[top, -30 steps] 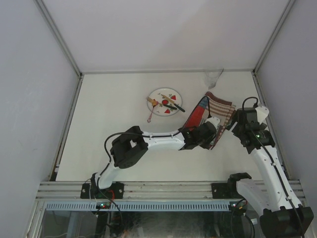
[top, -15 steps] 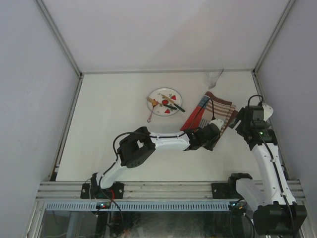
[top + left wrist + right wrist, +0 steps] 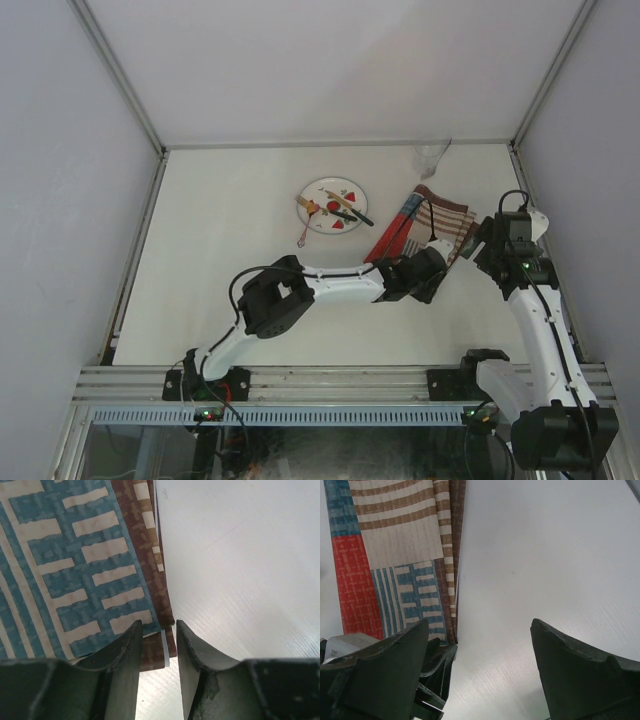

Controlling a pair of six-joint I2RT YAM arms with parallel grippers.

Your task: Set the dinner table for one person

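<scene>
Surface: The off-white surface point(image 3: 230, 250), railed in aluminium, fills the overhead view from the arm bases to the far wall and carries everything else in the scene.
Mat: A striped cloth mat point(image 3: 432, 212) in red, blue, brown and cream lies flat on the right half of the surface. It is turned at an angle, its long sides running from near left to far right.
Left arm: It reaches across from the near left to the mat's near end, and its black wrist covers part of the cloth in the overhead view.
Left pincer: The left pincer point(image 3: 156, 627) points down at the mat's edge, its fingers parted by a narrow gap. A corner of the cloth and some bare surface show through the gap, and nothing is clamped between the fingers.
Right pincer: The right pincer point(image 3: 480, 625) hovers over bare surface just beside the mat's right side, fingers spread wide with nothing between them. The left arm's dark tip shows behind its left finger.
Plate: A white plate point(image 3: 333, 206) with red markings sits near the middle of the surface, left of the mat and apart from it, with cutlery laid across it.
Utensil: One slim utensil point(image 3: 303, 232) pokes out past the plate's near-left rim onto the surface.
Glass: A clear glass point(image 3: 432, 156) stands at the far edge, beyond the mat's far end.
</scene>
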